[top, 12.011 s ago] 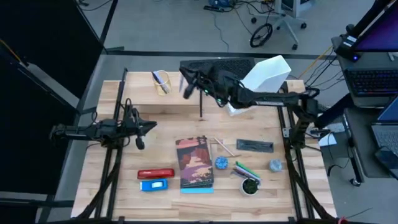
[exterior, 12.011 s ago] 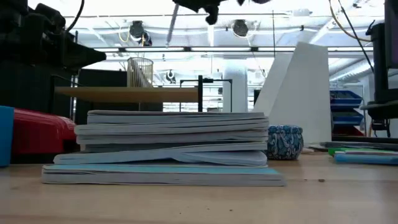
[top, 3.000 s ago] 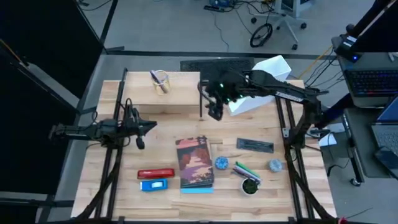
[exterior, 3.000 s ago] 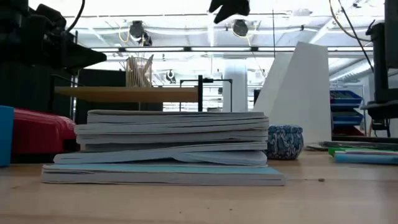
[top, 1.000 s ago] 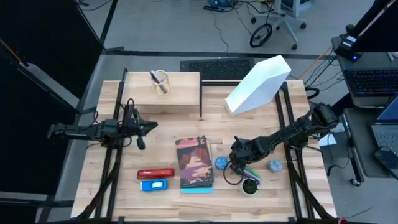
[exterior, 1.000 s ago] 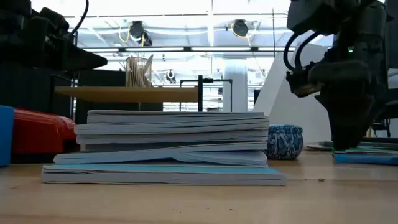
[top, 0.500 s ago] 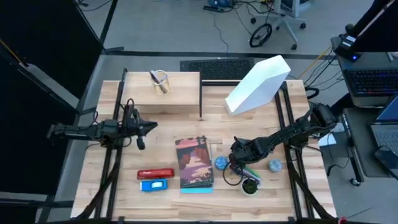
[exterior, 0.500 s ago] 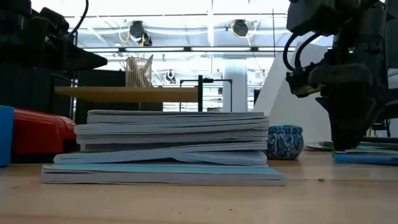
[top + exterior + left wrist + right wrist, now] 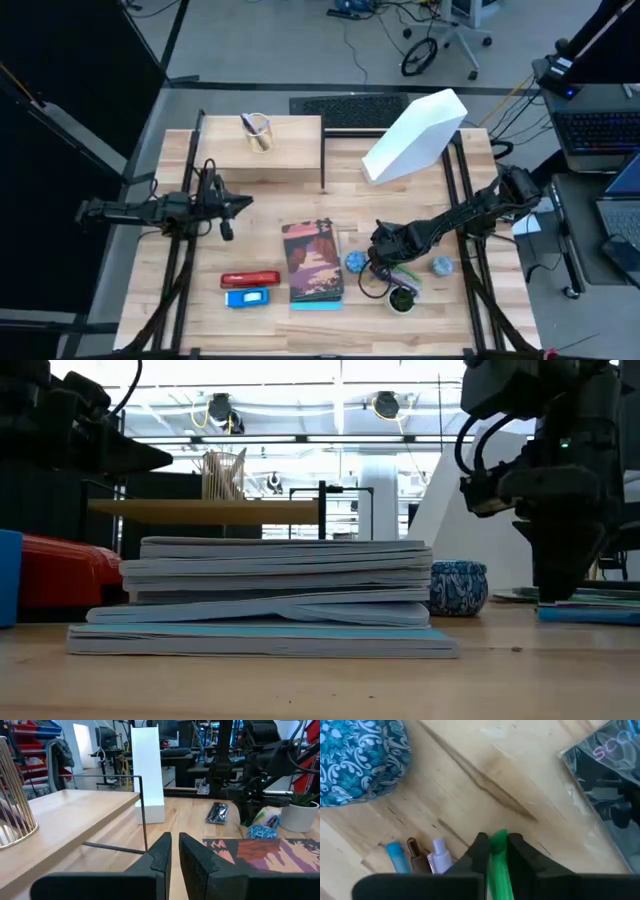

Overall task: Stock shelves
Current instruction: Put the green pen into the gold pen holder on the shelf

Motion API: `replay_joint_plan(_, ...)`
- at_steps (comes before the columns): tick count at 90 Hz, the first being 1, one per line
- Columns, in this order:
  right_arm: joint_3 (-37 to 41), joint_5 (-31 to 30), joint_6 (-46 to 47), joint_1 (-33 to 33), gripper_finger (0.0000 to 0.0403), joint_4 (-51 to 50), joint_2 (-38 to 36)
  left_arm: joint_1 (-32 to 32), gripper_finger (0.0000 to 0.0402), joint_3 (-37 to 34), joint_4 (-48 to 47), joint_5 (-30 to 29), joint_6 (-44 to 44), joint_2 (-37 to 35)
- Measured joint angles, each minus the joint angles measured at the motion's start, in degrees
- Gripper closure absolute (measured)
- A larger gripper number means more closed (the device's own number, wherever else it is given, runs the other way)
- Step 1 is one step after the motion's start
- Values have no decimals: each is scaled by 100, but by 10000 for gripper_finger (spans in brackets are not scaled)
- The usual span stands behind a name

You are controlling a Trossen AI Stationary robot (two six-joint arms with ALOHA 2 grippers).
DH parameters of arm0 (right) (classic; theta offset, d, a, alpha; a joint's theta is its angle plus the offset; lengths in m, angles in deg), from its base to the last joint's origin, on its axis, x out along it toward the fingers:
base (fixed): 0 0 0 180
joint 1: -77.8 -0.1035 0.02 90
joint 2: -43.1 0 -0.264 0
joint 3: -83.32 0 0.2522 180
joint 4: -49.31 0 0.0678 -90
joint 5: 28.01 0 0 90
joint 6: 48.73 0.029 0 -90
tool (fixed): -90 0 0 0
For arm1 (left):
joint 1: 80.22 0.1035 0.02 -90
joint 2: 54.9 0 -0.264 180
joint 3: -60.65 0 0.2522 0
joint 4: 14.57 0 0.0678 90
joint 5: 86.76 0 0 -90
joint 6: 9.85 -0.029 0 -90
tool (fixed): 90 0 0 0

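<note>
- High view: my right arm is stretched low across the table (image 9: 250, 200), running from its base on the right edge toward the middle. My right gripper (image 9: 381, 262) is down at the bunch of pens (image 9: 397, 273), just beside the little blue patterned pot (image 9: 356, 263), with the small potted plant (image 9: 401, 299) near it toward the front edge.
- Same view: my left arm just sits over the left side with the left gripper (image 9: 243, 202) pointing at the middle, touching nothing. The low wood shelf (image 9: 285, 150) is at the back left with a wire cup (image 9: 259, 131) on it, and the white file holder (image 9: 417, 135) is at the back right, tilted. The stack of books (image 9: 314, 262) lies in front of the shelf, and the red stapler (image 9: 251, 279) and a blue thing (image 9: 247, 297) are at front left.
- Low view: my right arm comes down from above on the right side, tip right at the pens lying on the table. The book stack fills the middle, the blue pot is beside it, and the shelf and white holder are behind.
- Left wrist view: my left gripper's fingers (image 9: 162, 852) are nearly pressed together with only a thin gap, nothing in them. The shelf is just ahead with the white holder beyond it.
- Right wrist view: my right gripper (image 9: 494, 847) is pinching a green pen (image 9: 498, 865) between its fingers, right down at the wood. Three more pen ends (image 9: 420, 854) lie beside it, the blue pot is near, and a dark plastic packet (image 9: 610, 785) is off to the other side.
</note>
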Motion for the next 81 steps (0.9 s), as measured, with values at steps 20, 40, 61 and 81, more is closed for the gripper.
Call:
replay_joint_plan(20, 23, 41, -187, 83, 380, -16, -133, -2, 379, 0, 0, 0, -2, 8)
replay_joint_plan(40, 64, -143, -535, 269, 402, -70, -643, -1, 379, 0, 0, 0, 0, 8)
replay_joint_plan(61, 44, -151, -829, 557, 400, -49, -1159, -2, 379, 0, 0, 0, 11, 8)
replay_joint_plan(81, 32, 96, -1143, 704, 403, -409, -1642, 0, 379, 0, 1, 0, 34, 6)
